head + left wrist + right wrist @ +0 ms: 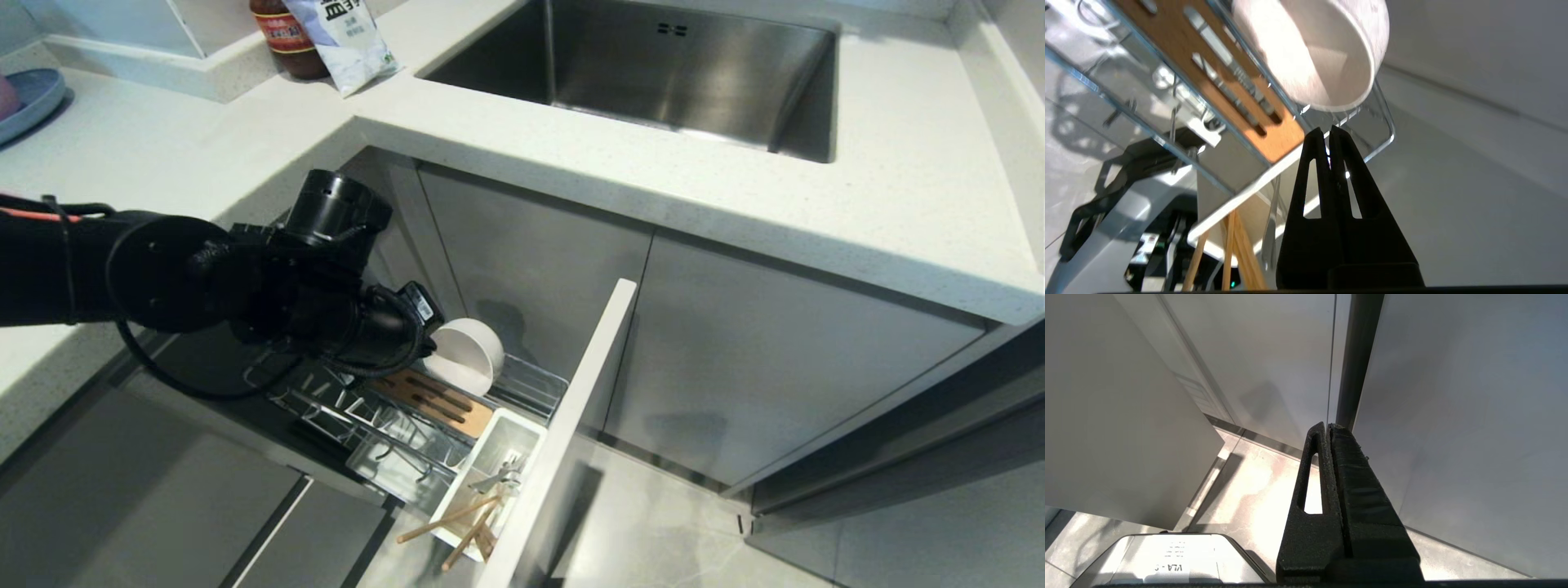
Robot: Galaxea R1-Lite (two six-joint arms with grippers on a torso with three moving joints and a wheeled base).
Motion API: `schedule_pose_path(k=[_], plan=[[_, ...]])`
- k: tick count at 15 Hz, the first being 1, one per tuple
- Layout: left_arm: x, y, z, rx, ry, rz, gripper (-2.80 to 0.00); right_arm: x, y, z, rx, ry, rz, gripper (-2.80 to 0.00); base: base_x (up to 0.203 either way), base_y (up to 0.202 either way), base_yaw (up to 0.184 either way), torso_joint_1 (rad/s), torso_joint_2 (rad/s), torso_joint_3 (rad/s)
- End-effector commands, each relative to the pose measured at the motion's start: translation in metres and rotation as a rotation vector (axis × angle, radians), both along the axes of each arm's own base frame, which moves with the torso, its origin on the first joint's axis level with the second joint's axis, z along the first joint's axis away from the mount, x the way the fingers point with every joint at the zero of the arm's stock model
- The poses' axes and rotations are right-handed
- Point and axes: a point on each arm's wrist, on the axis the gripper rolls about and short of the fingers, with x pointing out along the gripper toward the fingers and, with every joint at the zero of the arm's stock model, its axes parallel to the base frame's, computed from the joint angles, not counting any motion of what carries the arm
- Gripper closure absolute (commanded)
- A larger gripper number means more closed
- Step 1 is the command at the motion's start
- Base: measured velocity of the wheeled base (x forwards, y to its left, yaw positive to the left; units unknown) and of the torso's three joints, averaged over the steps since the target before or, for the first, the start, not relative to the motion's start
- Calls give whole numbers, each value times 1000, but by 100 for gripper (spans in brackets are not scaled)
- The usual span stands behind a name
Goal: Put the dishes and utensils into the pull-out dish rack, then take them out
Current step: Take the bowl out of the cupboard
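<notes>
Just beyond the closed, empty left tool [1329, 130], the off-white speckled bowl [1314, 53] is being presented on its side in the pull-out dish rack [424, 425], the right tool [1328, 426] being kept closed well apart.

the smaller round off-white bowl [465, 353] looks plain white in the head view, though the left wrist view hints at faint speckling [1327, 53]. the slotted wooden strip [431, 400] is warm orange-brown. the rectangular cutlery box [526, 431] is white, holding pale tan wooden chopsticks [445, 523] and silver metal cutlery [502, 478]. the wire rack [367, 420] is shiny chrome, its tall flat front panel [571, 416] white. the left arm [163, 273] is matt black. the countertop [620, 163] is white with fine grey specks, and the flat plate [28, 102] at its far edge is blue.
</notes>
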Motion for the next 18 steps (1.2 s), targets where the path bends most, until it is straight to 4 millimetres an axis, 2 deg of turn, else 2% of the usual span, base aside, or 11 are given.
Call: schedule_pose_path(k=[1,2,7,11,15,18], plan=[[7,-3,-14,13,34,4,0,0,0,0,0,-1,0,0,0,0,0,0,0,0],[7,-3,-14,14,30,1,-280,0,0,0,1,-1,0,0,0,0,0,0,0,0],[13,-6,-14,-7,-4,-2,-280,0,0,0,0,-1,0,0,0,0,0,0,0,0],[27,-13,-23,-13,-32,-9,-280,0,0,0,1,-2,0,0,0,0,0,0,0,0],[42,-22,-41,7,-24,-24,-280,0,0,0,0,-1,0,0,0,0,0,0,0,0],[48,-25,-42,3,-38,-27,-280,0,0,0,0,-1,0,0,0,0,0,0,0,0]])
